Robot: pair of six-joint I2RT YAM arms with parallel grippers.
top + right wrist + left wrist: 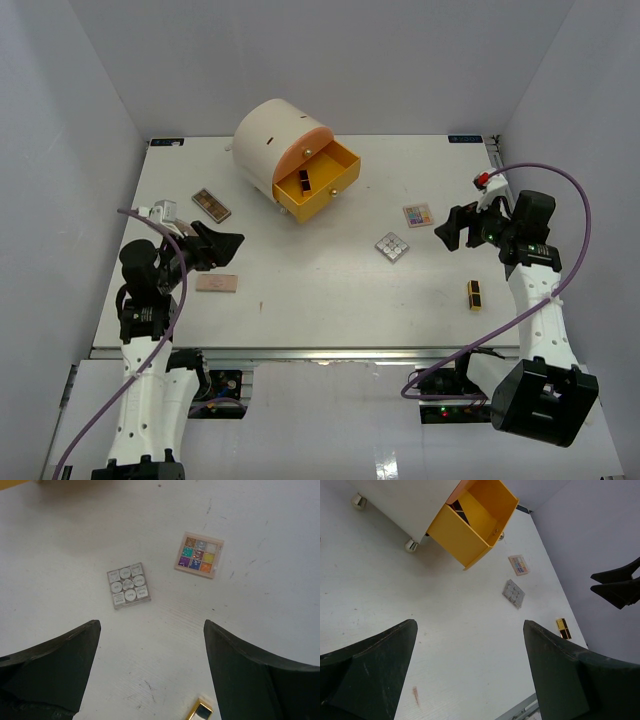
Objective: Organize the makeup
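With the right gripper (150, 625) spread wide and empty near the grey square nine-pan palette (129, 585), right of the open yellow drawer (322, 185) on the white worktop (300, 310), it should descend squarely, pinching opposite edges.

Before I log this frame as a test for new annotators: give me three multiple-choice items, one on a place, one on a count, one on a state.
1. Where is the multicoloured palette?
A in the yellow drawer
B on the table, right of the drawer
C at the table's left edge

2. How many pans does it hold?
A four
B twelve
C nine

3. The yellow drawer is:
A pulled open
B shut
C upside down

Answers:
1 B, the top view shows it lying on the table right of the drawer.
2 C, the right wrist view shows three rows of three.
3 A, its inside is visible from above.
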